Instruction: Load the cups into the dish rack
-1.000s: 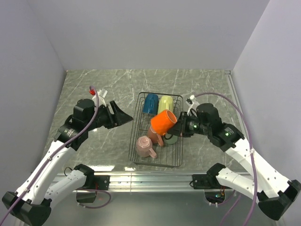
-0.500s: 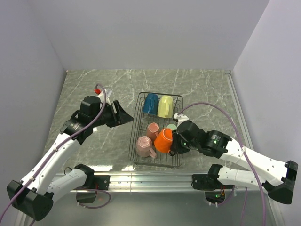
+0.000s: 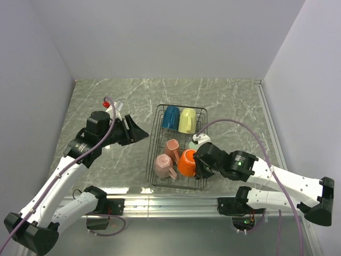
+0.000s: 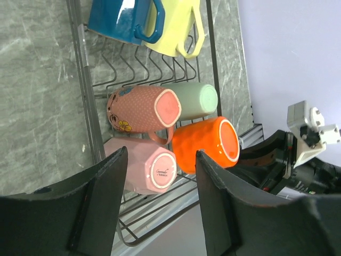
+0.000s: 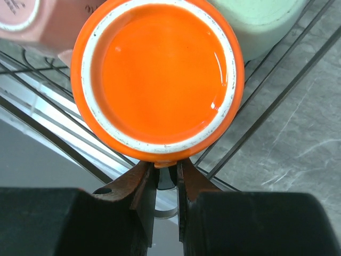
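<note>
Right gripper point(image 5: 166, 175) reaches low, pinching orange mug point(image 5: 160, 80) handle inside dish rack point(image 3: 159, 141).

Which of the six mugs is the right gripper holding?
The orange mug, in the dish rack's near right corner beside the mint green mug. The right gripper is closed on its handle; no gripper touches the other five.

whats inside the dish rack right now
Six mugs: blue and pale yellow at the far end, mint green and dotted pink mid-rack, plain pink and orange nearest, the orange held by the right gripper. Anything beneath them is covered.
</note>
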`<action>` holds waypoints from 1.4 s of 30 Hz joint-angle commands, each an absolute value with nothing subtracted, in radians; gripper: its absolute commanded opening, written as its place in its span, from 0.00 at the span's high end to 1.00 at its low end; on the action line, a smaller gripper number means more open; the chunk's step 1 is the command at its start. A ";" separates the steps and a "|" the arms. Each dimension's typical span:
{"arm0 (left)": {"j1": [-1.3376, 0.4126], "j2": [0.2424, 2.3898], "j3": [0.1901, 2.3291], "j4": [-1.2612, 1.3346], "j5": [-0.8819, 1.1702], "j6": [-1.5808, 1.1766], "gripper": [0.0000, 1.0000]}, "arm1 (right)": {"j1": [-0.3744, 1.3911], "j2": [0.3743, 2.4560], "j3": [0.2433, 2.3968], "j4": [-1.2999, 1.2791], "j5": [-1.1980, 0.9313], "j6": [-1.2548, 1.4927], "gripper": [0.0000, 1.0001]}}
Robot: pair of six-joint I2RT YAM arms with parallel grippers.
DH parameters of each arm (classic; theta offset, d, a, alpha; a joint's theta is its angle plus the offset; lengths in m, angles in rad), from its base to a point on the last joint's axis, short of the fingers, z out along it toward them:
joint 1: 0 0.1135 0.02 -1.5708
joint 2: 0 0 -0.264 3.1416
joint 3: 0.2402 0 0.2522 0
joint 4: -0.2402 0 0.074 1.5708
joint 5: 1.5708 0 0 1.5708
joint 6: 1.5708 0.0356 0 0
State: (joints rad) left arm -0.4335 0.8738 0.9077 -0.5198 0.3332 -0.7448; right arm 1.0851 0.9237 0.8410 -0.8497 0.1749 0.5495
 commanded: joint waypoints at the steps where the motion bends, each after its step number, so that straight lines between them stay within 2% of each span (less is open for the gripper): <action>1: -0.434 0.859 0.916 -0.528 0.308 -0.732 0.42 | 1.115 0.936 0.836 -0.795 0.219 0.508 1.00; 21: -0.434 0.839 0.887 -0.528 0.279 -0.752 0.43 | 1.143 1.146 0.819 -0.700 0.295 0.526 1.00; 28: -0.433 0.850 0.900 -0.545 0.268 -0.738 0.43 | 1.141 1.160 0.798 -0.676 0.265 0.514 1.00; 30: -0.434 0.853 0.905 -0.548 0.270 -0.735 0.43 | 1.144 1.158 0.802 -0.699 0.270 0.525 0.86; 31: -0.434 0.851 0.904 -0.549 0.270 -0.733 0.43 | 1.149 1.157 0.802 -0.706 0.273 0.528 0.67; 33: -0.434 0.851 0.900 -0.549 0.268 -0.732 0.43 | 1.154 1.137 0.811 -0.725 0.278 0.544 0.54; 34: -0.434 0.850 0.899 -0.549 0.270 -0.732 0.43 | 1.154 1.131 0.816 -0.733 0.281 0.552 0.39; 38: -0.433 0.848 0.891 -0.546 0.270 -0.730 0.43 | 1.154 1.109 0.839 -0.799 0.285 0.592 0.31; 42: -0.434 0.854 0.891 -0.538 0.273 -0.727 0.43 | 1.157 1.082 0.891 -0.871 0.296 0.633 0.29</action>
